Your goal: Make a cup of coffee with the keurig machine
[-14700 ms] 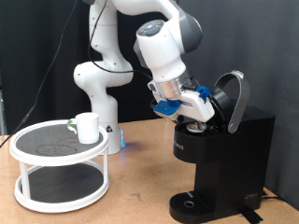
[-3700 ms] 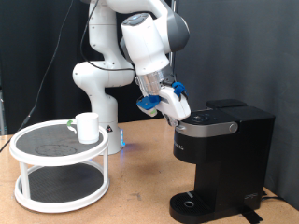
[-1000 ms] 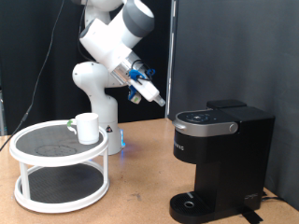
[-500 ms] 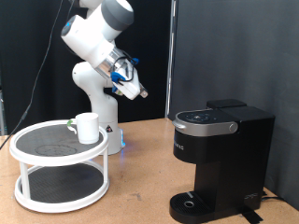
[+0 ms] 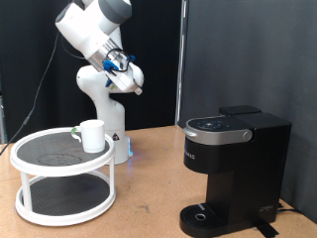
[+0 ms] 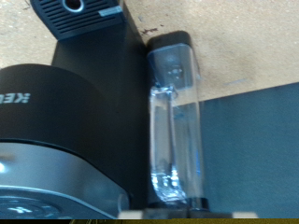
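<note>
Keurig machine [image 5: 234, 169] lid shut — only wrist view shows its water tank [image 6: 176, 131].

The white arm is folded high in the exterior view's upper left, its end effector [image 5: 132, 81] raised in the air, angled down toward the exterior view's right, holding nothing visible.

1. One keurig machine [image 5: 233, 169], black, lid down, stands on the wooden table [image 5: 149, 193].
2. One white cup [image 5: 92, 135] sits atop one two-tier round stand [image 5: 61, 178].
3. One robot arm [image 5: 99, 59] carries one gripper [image 5: 132, 83].
4. One clear water tank [image 6: 175, 121] flanks the machine.
</note>
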Available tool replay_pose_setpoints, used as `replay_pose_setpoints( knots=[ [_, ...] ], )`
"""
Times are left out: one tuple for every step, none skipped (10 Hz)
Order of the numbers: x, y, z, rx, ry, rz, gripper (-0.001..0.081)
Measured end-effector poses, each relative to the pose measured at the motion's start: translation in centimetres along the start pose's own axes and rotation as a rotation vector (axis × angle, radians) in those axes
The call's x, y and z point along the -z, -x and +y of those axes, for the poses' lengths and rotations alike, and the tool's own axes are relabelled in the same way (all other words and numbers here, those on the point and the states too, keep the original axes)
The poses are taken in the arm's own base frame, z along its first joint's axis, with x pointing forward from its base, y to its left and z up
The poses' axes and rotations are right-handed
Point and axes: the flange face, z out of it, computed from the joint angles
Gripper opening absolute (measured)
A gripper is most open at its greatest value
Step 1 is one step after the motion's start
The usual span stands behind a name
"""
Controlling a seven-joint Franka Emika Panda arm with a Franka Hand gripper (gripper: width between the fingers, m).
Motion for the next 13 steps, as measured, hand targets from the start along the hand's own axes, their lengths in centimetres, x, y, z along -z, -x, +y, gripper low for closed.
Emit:
replay_pose_setpoints(
  knots=[
    [0.3, -0.6, -0.1, -0.011, 0.023, -0.002, 0.0005],
    [1.0, -1.4, -0.1, -0.021, 0.039, -0.005, 0.0005],
    [2.0, -2.3, -0.2, -0.026, 0.027, -0.010, 0.0005],
    [3.0, -3.3, -0.3, -0.029, -0.003, -0.008, 0.0005],
    [4.0, -4.3, -0.3, -0.032, -0.022, 0.009, 0.0005],
    [4.9, -5.6, -0.2, -0.040, -0.025, 0.035, 0.0005],
    [5.8, -6.7, -0.3, -0.051, -0.023, 0.048, 0.0005],
    [6.7, -7.9, -0.4, -0.058, -0.020, 0.054, 0.0005],
    [7.7, -9.0, -0.6, -0.048, -0.030, 0.044, 0.0005],
    [8.4, -9.6, -0.5, -0.036, -0.039, 0.027, 0.0005],
    [8.3, -9.6, -0.5, -0.038, -0.037, 0.029, 0.0005],
    [8.3, -9.7, -0.6, -0.039, -0.036, 0.028, 0.0005],
    [8.4, -10.0, -0.7, -0.041, -0.037, 0.038, 0.0005]
  ],
)
